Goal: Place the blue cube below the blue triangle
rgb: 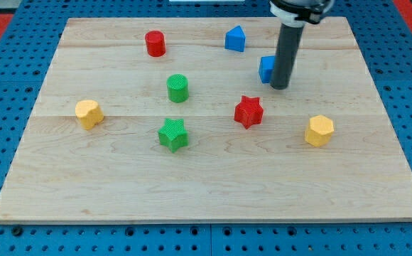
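The blue cube sits on the wooden board in the upper right part, partly hidden behind my rod. My tip touches or nearly touches the cube's right side. The blue triangle stands near the view's top, up and to the left of the cube, with a gap between them.
A red cylinder is at upper left. A green cylinder and green star are left of centre. A red star lies below the cube. Yellow blocks sit at the view's left and right.
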Robot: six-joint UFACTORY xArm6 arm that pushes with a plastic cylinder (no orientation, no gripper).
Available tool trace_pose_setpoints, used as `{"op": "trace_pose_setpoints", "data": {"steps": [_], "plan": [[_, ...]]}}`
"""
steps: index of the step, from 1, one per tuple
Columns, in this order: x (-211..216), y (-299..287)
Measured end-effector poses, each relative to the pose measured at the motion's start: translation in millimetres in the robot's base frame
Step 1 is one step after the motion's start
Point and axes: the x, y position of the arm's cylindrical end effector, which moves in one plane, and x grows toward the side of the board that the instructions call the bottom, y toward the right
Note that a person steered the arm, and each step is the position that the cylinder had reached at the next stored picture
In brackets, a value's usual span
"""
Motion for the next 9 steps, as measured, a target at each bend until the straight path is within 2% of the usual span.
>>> {"op": "trace_pose_setpoints", "data": {"steps": [1,2,3,4,5,6,8,9], "plan": [[-1,24],[-37,23],[-44,31],[-48,-54],[-38,-52],[-6,-20],[-37,-11],[-28,-35]]}}
